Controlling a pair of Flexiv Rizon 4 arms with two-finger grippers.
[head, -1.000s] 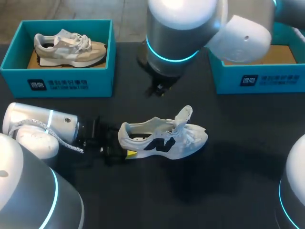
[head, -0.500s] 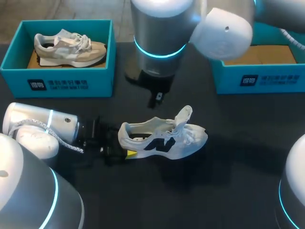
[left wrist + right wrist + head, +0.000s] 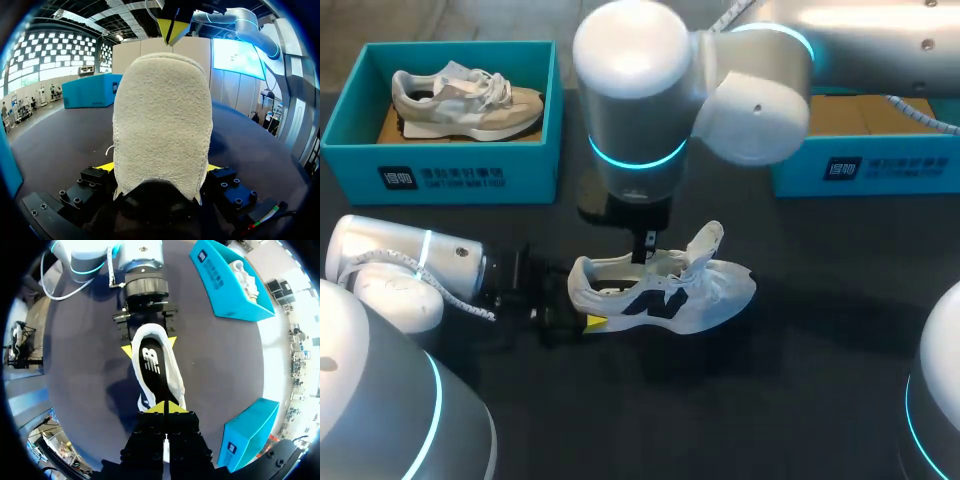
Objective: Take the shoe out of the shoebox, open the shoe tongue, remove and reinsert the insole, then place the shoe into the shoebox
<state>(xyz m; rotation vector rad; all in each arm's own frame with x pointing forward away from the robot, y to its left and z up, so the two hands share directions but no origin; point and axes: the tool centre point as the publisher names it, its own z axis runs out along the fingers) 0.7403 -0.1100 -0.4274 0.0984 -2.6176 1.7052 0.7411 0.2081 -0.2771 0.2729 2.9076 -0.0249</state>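
Your left gripper [image 3: 149, 346] clamps white shoe's [image 3: 665, 290] heel from 9 o'clock in head view, anchoring it. Your right gripper [image 3: 648, 243], fingertips pressed together, hangs over collar, likely aiming for insole [image 3: 151, 365].

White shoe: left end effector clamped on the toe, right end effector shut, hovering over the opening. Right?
Wrong on one point: the left end effector is clamped on the heel of the white shoe, not the toe; the right wrist view shows it. The right end effector is shut, hovering over the opening.
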